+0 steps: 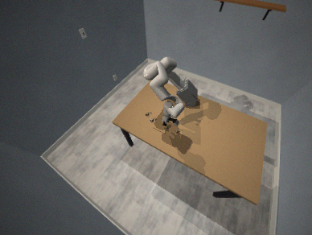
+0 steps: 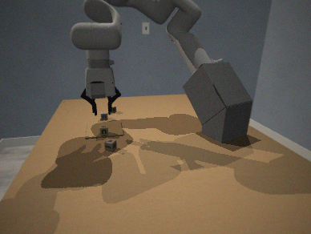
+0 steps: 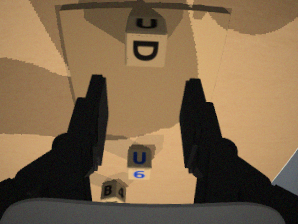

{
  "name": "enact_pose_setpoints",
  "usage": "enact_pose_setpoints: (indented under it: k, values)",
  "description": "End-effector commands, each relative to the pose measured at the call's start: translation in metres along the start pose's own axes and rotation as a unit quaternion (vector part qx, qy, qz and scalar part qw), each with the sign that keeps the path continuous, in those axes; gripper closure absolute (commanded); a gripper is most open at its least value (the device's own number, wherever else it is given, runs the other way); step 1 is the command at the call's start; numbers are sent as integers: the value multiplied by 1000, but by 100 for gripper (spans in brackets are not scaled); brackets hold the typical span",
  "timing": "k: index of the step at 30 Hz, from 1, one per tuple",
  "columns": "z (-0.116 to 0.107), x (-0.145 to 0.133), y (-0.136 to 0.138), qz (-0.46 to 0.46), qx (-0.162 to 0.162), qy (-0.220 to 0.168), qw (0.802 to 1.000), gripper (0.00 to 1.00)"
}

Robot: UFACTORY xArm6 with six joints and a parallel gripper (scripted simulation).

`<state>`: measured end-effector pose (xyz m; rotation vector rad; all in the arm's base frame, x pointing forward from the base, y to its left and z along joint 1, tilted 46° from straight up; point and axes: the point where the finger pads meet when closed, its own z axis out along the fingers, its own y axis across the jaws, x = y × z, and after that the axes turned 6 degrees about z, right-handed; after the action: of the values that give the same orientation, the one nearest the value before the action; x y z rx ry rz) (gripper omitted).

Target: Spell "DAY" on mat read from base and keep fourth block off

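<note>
My gripper (image 2: pixel 102 114) (image 3: pixel 145 96) is open and empty, raised above the table near the mat. A block (image 2: pixel 103 131) (image 3: pixel 145 48) stands on the mat (image 2: pixel 116 130) (image 3: pixel 82 45); its bright top reads D, flat stroke toward the wrist view's left edge, and a shaded side shows a U shape. A block with blue U and 6 (image 2: pixel 104 116) (image 3: pixel 139 160) (image 1: pixel 152 120) sits off the mat. A block with B and 4 (image 2: pixel 114 109) (image 3: pixel 113 190) (image 1: pixel 147 114) lies beyond it. Another block (image 2: pixel 111 145) (image 1: pixel 178 130) is near the mat's front; its letter is unclear.
A large grey box (image 2: pixel 226 104) (image 1: pixel 188 93) stands at the robot's base, right of the mat in the exterior view. The wooden table (image 1: pixel 229 149) (image 2: pixel 200 200) carries broad arm shadows. Its near long edge runs close to the mat in the top view.
</note>
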<state>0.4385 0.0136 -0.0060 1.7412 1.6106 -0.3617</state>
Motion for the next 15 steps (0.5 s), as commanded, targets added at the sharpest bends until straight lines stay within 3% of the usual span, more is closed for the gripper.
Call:
enact_pose_setpoints:
  k: [1,3,4,15]
  values:
    - [-12,0,1,0,-1,0,1000,53]
    - [-12,0,1,0,-1,0,1000,53]
    - [-12,0,1,0,-1,0,1000,0]
    - [-12,0,1,0,-1,0,1000,0]
